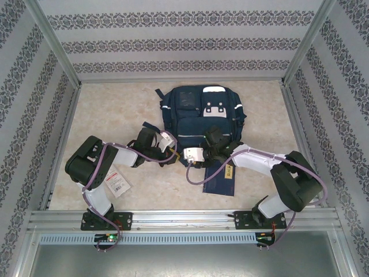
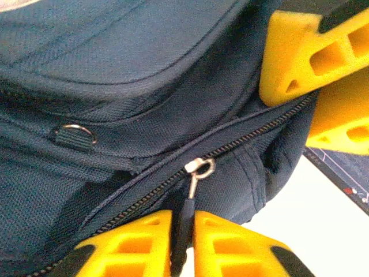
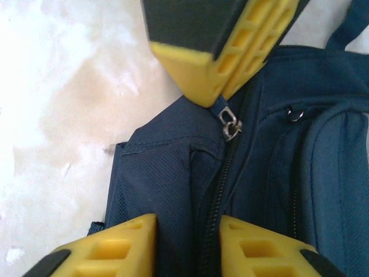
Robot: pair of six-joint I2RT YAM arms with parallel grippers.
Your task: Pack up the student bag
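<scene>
**Two yellow grabbers on the big blue bag**

The student bag (image 1: 199, 112) lies flat in the middle of the table (image 1: 115, 109), toward the far side. It is big and dark blue. It is made of rough woven cloth, with white patches and a thin white stripe. The table top is pale and blotchy, like stone.

The left gripper (image 2: 183, 225) is at the bag's near edge. Its chunky yellow fingers (image 2: 130, 245) have little window holes in them. They are pressed together on the zipper pull (image 2: 184, 212), a thin dark tab. The tab hangs from a shiny metal slider (image 2: 200, 167) on a zipper (image 2: 253, 133) with tiny black teeth. A small metal ring (image 2: 78, 134) sits in a cloth loop nearby.

The right gripper (image 3: 189, 236) is just beside the left one. It is closing on a fold of the bag's cloth, and the zipper runs up between its fingers.

A thin, flat navy book (image 1: 221, 180) lies at the bag's near edge, partly under the right arm. A small white card (image 1: 118, 184) with red print lies well apart from the bag, by the left arm.
</scene>
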